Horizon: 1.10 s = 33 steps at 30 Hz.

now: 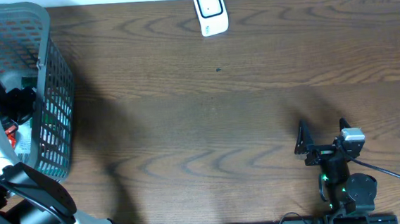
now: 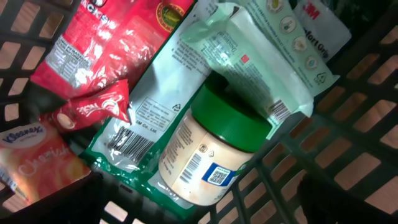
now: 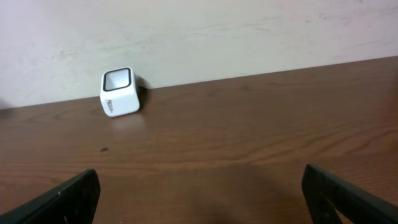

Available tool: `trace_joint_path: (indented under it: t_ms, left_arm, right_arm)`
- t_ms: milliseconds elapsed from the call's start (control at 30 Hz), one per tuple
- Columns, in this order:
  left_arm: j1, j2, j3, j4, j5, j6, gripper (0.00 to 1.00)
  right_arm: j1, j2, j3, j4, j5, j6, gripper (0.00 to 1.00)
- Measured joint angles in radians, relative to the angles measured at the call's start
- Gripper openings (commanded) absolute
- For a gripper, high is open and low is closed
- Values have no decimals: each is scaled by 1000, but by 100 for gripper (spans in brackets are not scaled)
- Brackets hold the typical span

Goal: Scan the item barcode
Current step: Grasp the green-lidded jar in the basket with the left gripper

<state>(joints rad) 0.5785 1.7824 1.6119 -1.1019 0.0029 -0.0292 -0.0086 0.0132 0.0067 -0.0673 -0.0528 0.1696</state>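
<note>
Left wrist: my left tool (image 2: 208,202) gapes above the green-lidded cream jar (image 2: 205,155) in the grey mesh basket (image 2: 367,124); right wrist: my right tool (image 3: 202,199) gapes toward the white box scanner (image 3: 119,92).

The dark wood-grain counter (image 1: 222,124) carries a grey mesh basket (image 1: 55,115) at its far left corner, and a small white scanner (image 1: 210,11) with a dark window at its far edge near the middle, well apart from the basket.

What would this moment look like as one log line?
left gripper: open, in basket above jar | right gripper: open, empty, over table | scanner: far table edge
</note>
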Motion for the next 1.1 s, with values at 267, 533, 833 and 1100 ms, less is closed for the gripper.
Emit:
trace_joint_path:
  t_ms: [267, 533, 833, 1100]
  left_arm:
    - [-1, 0, -7, 9, 3, 0, 96]
    - [0, 0, -102, 72, 10, -5, 92]
    - [2, 0, -205, 179, 55, -25, 82]
    - [2, 0, -318, 296, 74, -26, 77]
  right_arm:
    - [0, 0, 0, 0, 0, 0, 99]
    - [0, 0, 0, 0, 0, 0, 99]
    - [0, 0, 0, 0, 0, 0, 99]
    - [0, 0, 0, 0, 0, 0, 99]
